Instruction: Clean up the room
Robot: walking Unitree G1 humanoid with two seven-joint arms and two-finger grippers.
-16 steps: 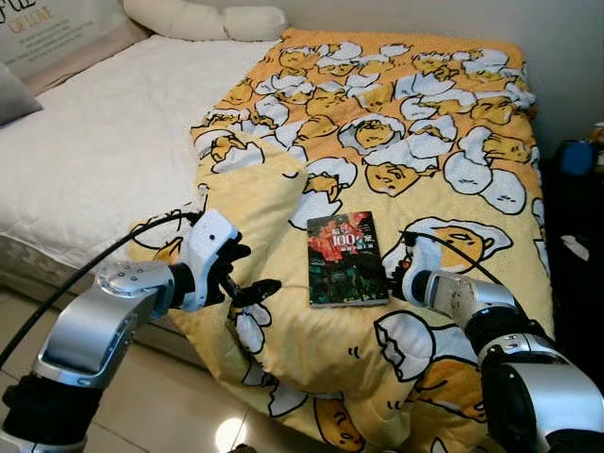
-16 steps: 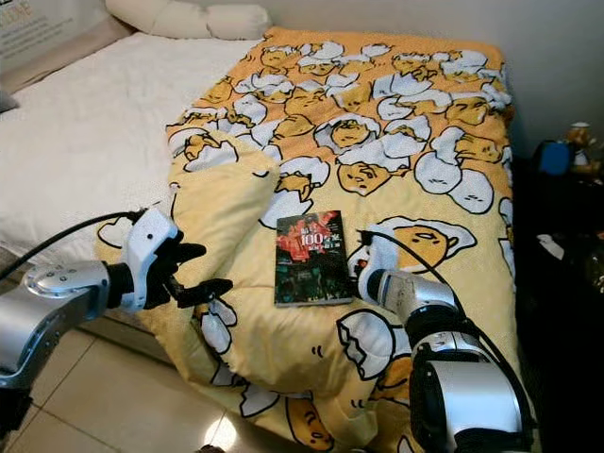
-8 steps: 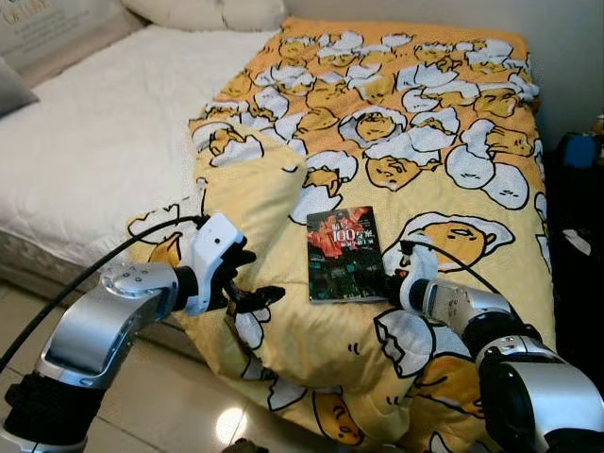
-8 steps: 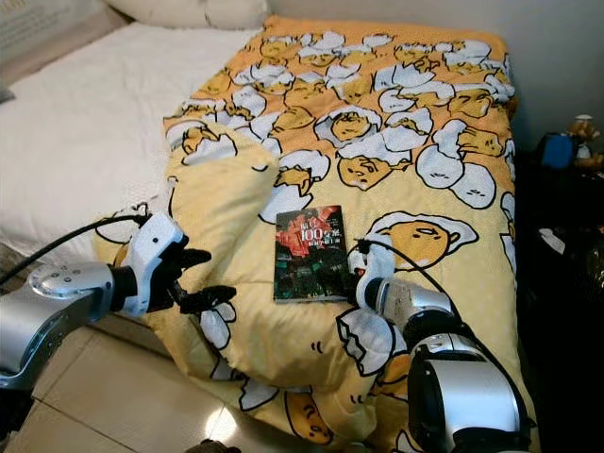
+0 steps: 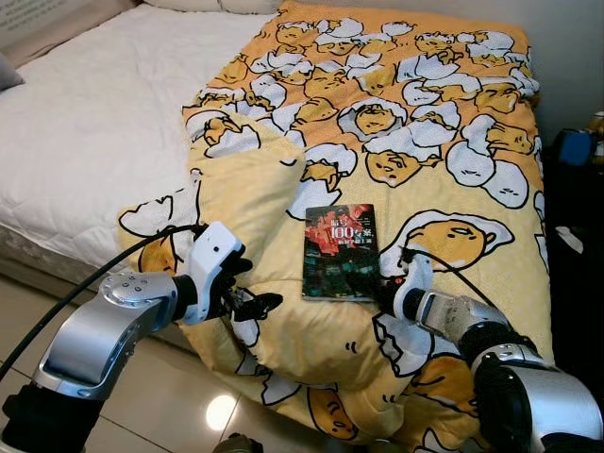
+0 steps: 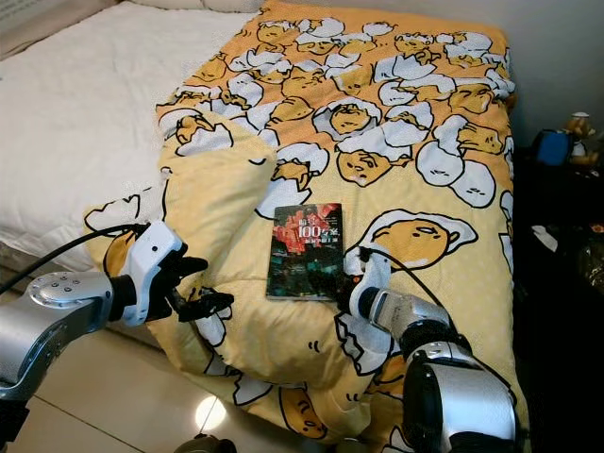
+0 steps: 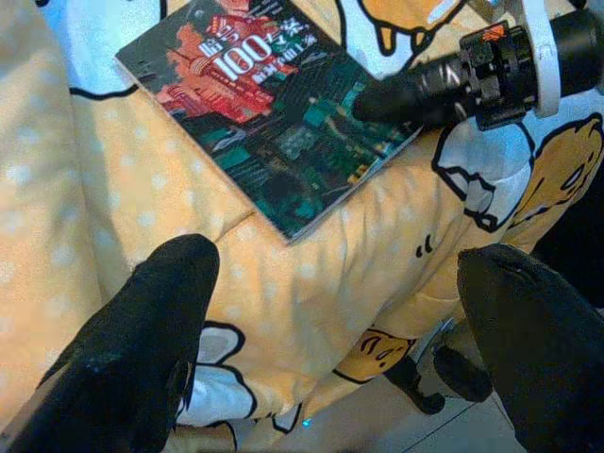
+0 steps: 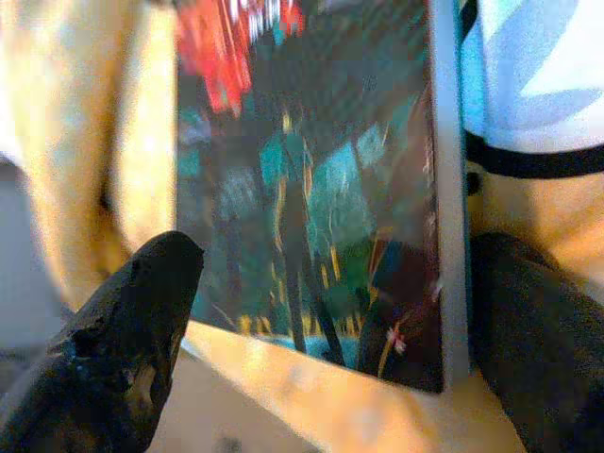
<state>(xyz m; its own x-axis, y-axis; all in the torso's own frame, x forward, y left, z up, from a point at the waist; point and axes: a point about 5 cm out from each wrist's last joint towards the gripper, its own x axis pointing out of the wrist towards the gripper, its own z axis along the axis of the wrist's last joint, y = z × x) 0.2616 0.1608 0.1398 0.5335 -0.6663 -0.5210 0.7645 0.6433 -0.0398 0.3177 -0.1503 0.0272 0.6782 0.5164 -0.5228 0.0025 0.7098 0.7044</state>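
A dark book [image 5: 342, 252] with a red "100" cover lies flat on the yellow egg-pattern quilt [image 5: 415, 123], near the bed's front edge. My right gripper [image 5: 371, 283] is open at the book's near right corner; in the right wrist view the book [image 8: 311, 189] lies between its spread fingers [image 8: 123, 349], and one finger rests on the cover. My left gripper [image 5: 248, 297] is open over the folded quilt edge, to the left of the book. The left wrist view looks past its fingers [image 7: 142, 349] at the book [image 7: 264, 104] and the right gripper [image 7: 425, 90].
The bare white mattress [image 5: 85, 123] takes up the bed's left half. The quilt hangs over the front edge toward the tiled floor [image 5: 170, 406]. A dark nightstand [image 5: 576, 226] with small items stands against the bed's right side.
The camera has tipped down and moved closer to the bed. My right gripper has slid further onto the book's near right corner. My left gripper has sunk slightly toward the quilt's edge.
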